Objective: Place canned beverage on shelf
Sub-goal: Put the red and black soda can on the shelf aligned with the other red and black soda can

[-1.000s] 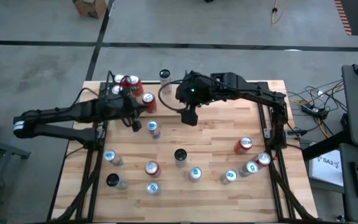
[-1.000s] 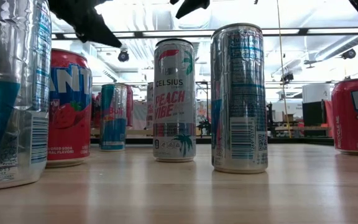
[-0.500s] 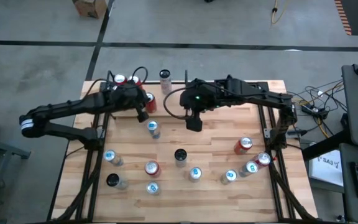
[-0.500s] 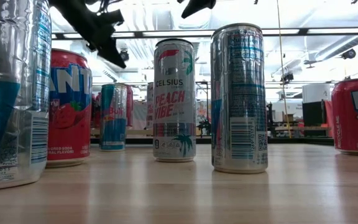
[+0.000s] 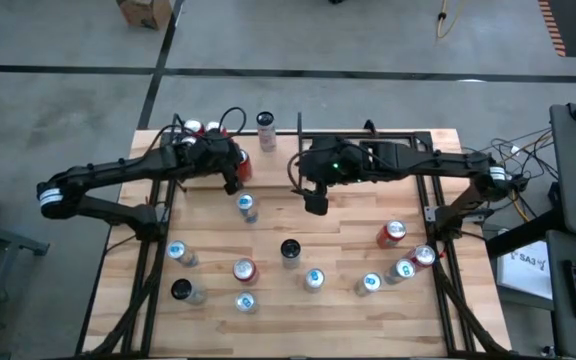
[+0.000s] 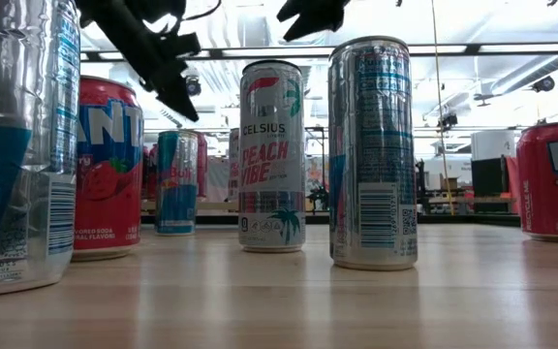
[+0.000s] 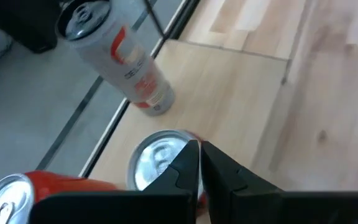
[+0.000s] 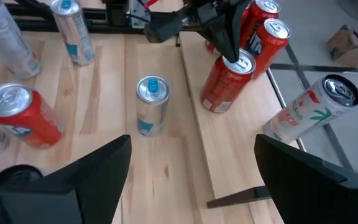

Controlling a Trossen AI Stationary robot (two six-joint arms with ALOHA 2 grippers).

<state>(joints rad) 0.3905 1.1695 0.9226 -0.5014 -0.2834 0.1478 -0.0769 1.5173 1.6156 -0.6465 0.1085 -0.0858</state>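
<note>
Shelf (image 5: 208,135) long axis left-right; red can (image 8: 227,82) upright | left pincer (image 7: 200,163) together; right pincer (image 8: 191,168) apart

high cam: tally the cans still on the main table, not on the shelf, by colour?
Blue-topped cans: 6
Red cans: 3
Black-topped cans: 2
Total: 11

We see a grey concrete floor (image 5: 368,45) crossed by dark lines around the light wood surface (image 5: 353,230). A cardboard box (image 5: 144,11) sits upper left, cables (image 5: 508,165) trail at right, and what may be ceiling light strips (image 6: 492,47) glow beyond.
</note>
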